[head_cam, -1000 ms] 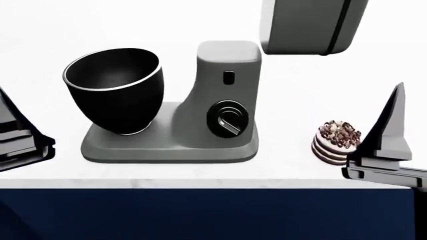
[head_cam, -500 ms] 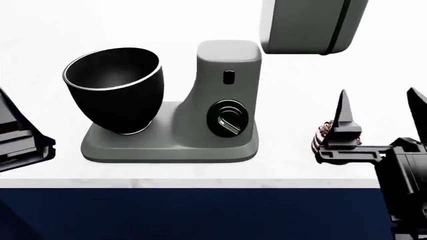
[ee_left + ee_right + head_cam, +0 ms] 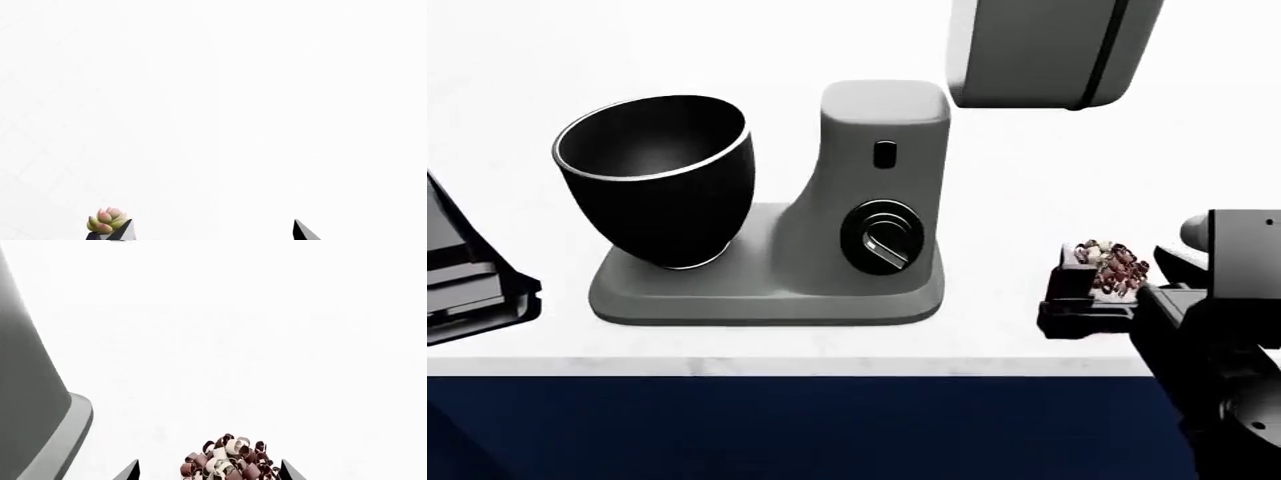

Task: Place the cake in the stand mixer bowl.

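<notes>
On the white counter (image 3: pixel 534 60), to the right of the grey mixer (image 3: pixel 868 200), sits the cake (image 3: pixel 1108 266), well apart from the mixer's base. The right gripper (image 3: pixel 1101 290) is down at the cake. From the head view its dark body covers the lower part of the cake, so only the chocolate curls on top are seen. From the right wrist view the cake (image 3: pixel 230 460) lies between the two fingertips, one tip (image 3: pixel 130 471) on each side, with white counter showing between each tip and the curls. So this pincer stands open around the cake, a little wider than the cake itself, and I do not see it touching the cake.

Left of the mixer's column, the black bowl (image 3: pixel 661 180) stands on the mixer's flat base, upright, with its thin silvery rim up and its dark inside showing. The cake is far from the bowl, with the mixer's column and its black dial (image 3: pixel 882 240) between them.

Behind the mixer, toward the right, a grey box-like appliance (image 3: pixel 1048 50) is cut by the top edge of the head view. The left arm (image 3: pixel 467 270) shows only as a dark part far left of the mixer. In the left wrist view the left gripper (image 3: pixel 213 232) shows two fingertips set wide apart with nothing between them, and a small green and pink plant (image 3: pixel 105 221) stands just beside one tip.
</notes>
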